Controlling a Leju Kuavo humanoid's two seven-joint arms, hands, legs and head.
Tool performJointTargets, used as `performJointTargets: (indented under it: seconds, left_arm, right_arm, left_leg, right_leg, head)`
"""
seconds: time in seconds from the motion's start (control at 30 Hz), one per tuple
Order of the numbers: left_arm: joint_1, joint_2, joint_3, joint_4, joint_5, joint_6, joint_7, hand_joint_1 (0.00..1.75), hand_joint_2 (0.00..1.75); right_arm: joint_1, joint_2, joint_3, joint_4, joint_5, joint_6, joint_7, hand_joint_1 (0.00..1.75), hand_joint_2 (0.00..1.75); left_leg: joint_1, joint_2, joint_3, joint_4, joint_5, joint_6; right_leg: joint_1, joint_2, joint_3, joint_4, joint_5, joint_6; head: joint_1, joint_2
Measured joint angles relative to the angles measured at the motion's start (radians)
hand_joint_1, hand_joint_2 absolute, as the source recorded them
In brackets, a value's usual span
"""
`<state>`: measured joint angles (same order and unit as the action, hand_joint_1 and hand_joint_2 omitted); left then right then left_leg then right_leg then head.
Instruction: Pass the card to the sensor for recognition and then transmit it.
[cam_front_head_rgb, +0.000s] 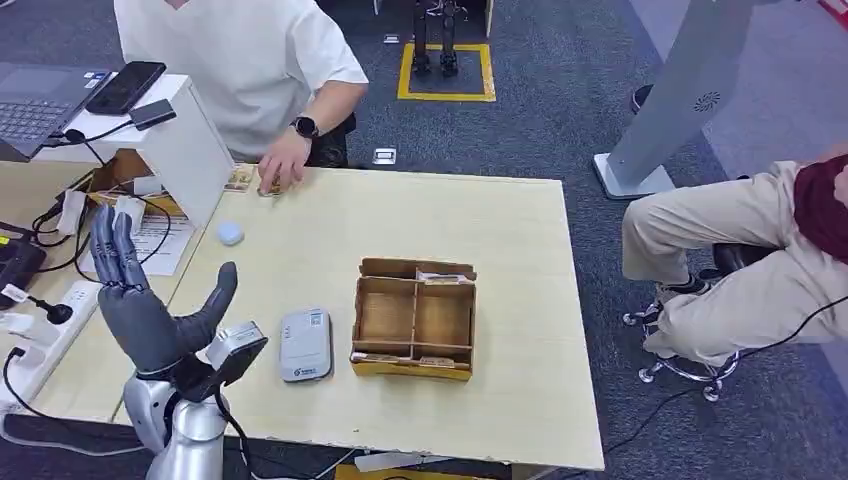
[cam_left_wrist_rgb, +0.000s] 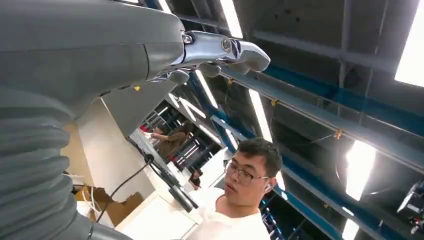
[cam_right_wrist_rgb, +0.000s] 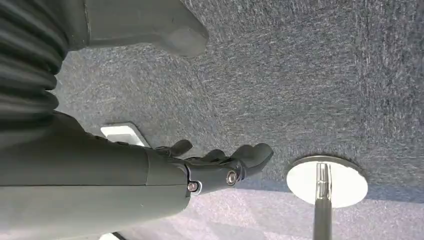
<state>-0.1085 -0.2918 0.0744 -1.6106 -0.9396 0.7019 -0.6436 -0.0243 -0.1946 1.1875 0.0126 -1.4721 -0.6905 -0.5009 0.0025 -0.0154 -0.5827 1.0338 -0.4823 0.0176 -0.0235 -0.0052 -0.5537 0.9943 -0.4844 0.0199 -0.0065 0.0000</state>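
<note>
We raise our left hand (cam_front_head_rgb: 140, 300), fingers apart and empty, left of the grey rectangular card sensor (cam_front_head_rgb: 305, 344); our right hand (cam_right_wrist_rgb: 215, 167) hangs over carpet, fingers loosely curled, empty.

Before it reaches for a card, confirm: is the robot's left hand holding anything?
No: the left hand is raised over the table edge, fingers spread and holding nothing.

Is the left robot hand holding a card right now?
No. The left robot hand is raised, palm bare, fingers extended and thumb apart.
</note>
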Motion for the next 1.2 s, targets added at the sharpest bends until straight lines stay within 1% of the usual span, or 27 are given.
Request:
performJointTargets:
  seconds: [0.03, 0.07, 0.1, 0.17, 0.23, 0.3, 0.33, 0.47, 0.57, 0.67, 0.77, 0.93, 1.03, 1.1, 1.13, 1.17, 1.2]
  left_arm:
    - [0.005, 0.0, -0.001, -0.003, 0.013, -0.003, -0.003, 0.0, 1.75]
    - [0.017, 0.004, -0.008, -0.006, 0.079, -0.028, -0.024, 0.0, 1.75]
    - [0.042, 0.01, -0.035, -0.015, 0.166, -0.054, -0.038, 0.0, 1.75]
    - [0.102, 0.019, -0.117, -0.03, 0.291, -0.081, -0.053, 0.0, 1.75]
    - [0.136, 0.038, -0.192, -0.04, 0.377, -0.118, -0.056, 0.0, 1.75]
    - [0.153, 0.066, -0.26, -0.052, 0.459, -0.171, -0.057, 0.0, 1.75]
    - [0.159, 0.084, -0.301, -0.057, 0.498, -0.208, -0.057, 0.0, 1.75]
    - [0.168, 0.13, -0.413, -0.06, 0.566, -0.298, -0.057, 0.0, 1.75]
    - [0.172, 0.152, -0.46, -0.06, 0.576, -0.312, -0.057, 0.0, 1.75]
    - [0.172, 0.168, -0.491, -0.06, 0.58, -0.318, -0.057, 0.0, 1.75]
    - [0.172, 0.189, -0.522, -0.06, 0.58, -0.362, -0.057, 0.0, 1.75]
    - [0.166, 0.224, -0.572, -0.06, 0.526, -0.384, -0.055, 0.0, 1.75]
    - [0.159, 0.242, -0.59, -0.057, 0.47, -0.382, -0.035, 0.0, 1.75]
    - [0.155, 0.254, -0.6, -0.051, 0.393, -0.356, -0.003, 0.0, 1.75]
    - [0.154, 0.257, -0.6, -0.045, 0.32, -0.325, 0.031, 0.0, 1.75]
    - [0.151, 0.26, -0.6, -0.036, 0.208, -0.277, 0.086, 0.0, 1.75]
    - [0.144, 0.262, -0.6, -0.021, 0.053, -0.215, 0.172, 0.0, 1.75]
  right_arm:
    - [0.001, 0.0, -0.003, 0.0, 0.0, 0.0, -0.001, 0.0, 1.75]
    - [0.002, 0.0, -0.006, 0.0, -0.004, 0.0, -0.008, 0.0, 1.75]
    - [0.004, 0.0, -0.01, 0.0, -0.006, 0.0, -0.017, 0.0, 1.75]
    - [0.01, 0.0, -0.013, 0.0, -0.011, 0.0, -0.026, 0.0, 1.75]
    - [0.012, 0.0, -0.018, 0.0, -0.016, 0.0, -0.038, 0.0, 1.75]
    - [0.014, 0.0, -0.025, 0.0, -0.023, 0.0, -0.047, 0.0, 1.75]
    - [0.016, 0.0, -0.029, 0.0, -0.026, 0.0, -0.054, 0.0, 1.75]
    - [0.018, 0.0, -0.036, 0.0, -0.034, 0.0, -0.064, 0.0, 1.75]
    - [0.02, 0.0, -0.037, 0.0, -0.036, 0.0, -0.068, 0.0, 1.75]
    - [0.02, 0.0, -0.037, 0.0, -0.036, 0.0, -0.069, 0.0, 1.75]
    - [0.021, 0.0, -0.037, 0.0, -0.037, 0.0, -0.075, 0.0, 1.75]
    - [0.023, 0.0, -0.042, 0.0, -0.039, 0.0, -0.087, 0.0, 1.75]
    - [0.029, 0.0, -0.058, 0.0, -0.039, 0.0, -0.092, 0.0, 1.75]
    - [0.032, 0.0, -0.066, 0.0, -0.039, 0.0, -0.091, 0.0, 1.75]
    - [0.034, 0.0, -0.069, 0.0, -0.039, 0.0, -0.086, 0.0, 1.75]
    - [0.035, 0.0, -0.071, 0.0, -0.036, 0.0, -0.074, 0.0, 1.75]
    - [0.036, -0.003, -0.071, 0.0, -0.035, 0.0, -0.059, 0.0, 1.75]
  left_leg:
    - [0.0, 0.0, 0.0, 0.0, 0.0, 0.0]
    - [0.0, 0.0, 0.0, 0.0, 0.0, 0.0]
    - [0.0, 0.001, 0.001, 0.0, 0.0, 0.0]
    - [0.0, 0.001, 0.0, 0.0, -0.001, 0.001]
    - [0.0, 0.0, -0.001, 0.0, -0.001, 0.001]
    - [0.0, 0.0, -0.001, 0.0, -0.001, 0.001]
    - [0.0, 0.0, -0.001, 0.0, -0.001, 0.001]
    - [0.0, 0.0, -0.001, 0.0, -0.001, 0.001]
    - [0.0, 0.0, -0.001, 0.0, -0.001, 0.001]
    - [0.0, 0.0, -0.001, 0.0, -0.001, 0.001]
    - [0.0, 0.0, -0.001, 0.0, -0.001, 0.001]
    - [0.0, 0.0, -0.001, 0.0, -0.001, 0.001]
    - [0.0, 0.0, -0.001, 0.0, -0.001, 0.001]
    - [0.0, 0.0, -0.001, 0.0, -0.001, 0.001]
    - [0.0, 0.001, -0.001, 0.0, -0.001, 0.001]
    - [0.0, 0.001, -0.001, 0.0, -0.001, 0.001]
    - [0.0, 0.0, -0.001, 0.0, -0.001, 0.001]
  right_leg:
    - [0.0, 0.0, 0.0, 0.0, 0.0, 0.0]
    - [0.0, 0.0, 0.0, 0.0, 0.0, 0.0]
    - [0.0, 0.001, 0.0, 0.0, 0.0, 0.0]
    - [0.0, 0.001, 0.0, 0.0, 0.0, 0.0]
    - [0.0, 0.0, -0.001, -0.001, -0.001, 0.001]
    - [0.0, 0.0, -0.001, -0.001, -0.001, 0.001]
    - [0.0, 0.0, -0.001, -0.001, -0.001, 0.001]
    - [0.0, 0.0, -0.001, -0.001, -0.001, 0.001]
    - [0.0, 0.0, -0.001, -0.001, -0.001, 0.001]
    - [0.0, 0.0, -0.001, -0.001, -0.001, 0.001]
    - [0.0, 0.0, -0.001, -0.001, -0.001, 0.001]
    - [0.0, 0.0, -0.001, -0.001, -0.001, 0.001]
    - [0.0, 0.0, -0.001, -0.001, -0.001, 0.001]
    - [0.0, 0.0, -0.001, -0.001, -0.001, 0.001]
    - [0.0, 0.001, -0.001, -0.001, -0.001, 0.001]
    - [0.0, 0.001, -0.001, -0.001, -0.001, 0.001]
    - [0.0, 0.0, -0.001, -0.001, -0.001, 0.001]
  head:
    - [0.0, 0.0]
    - [0.0, 0.0]
    - [0.0, 0.0]
    - [0.0, 0.0]
    - [0.0, 0.0]
    - [0.0, 0.0]
    - [0.0, 0.0]
    - [0.0, 0.0]
    - [0.0, 0.0]
    - [0.0, 0.0]
    - [0.0, 0.0]
    - [0.0, 0.0]
    - [0.0, 0.0]
    - [0.0, 0.0]
    - [0.0, 0.0]
    - [0.0, 0.0]
    - [0.0, 0.0]
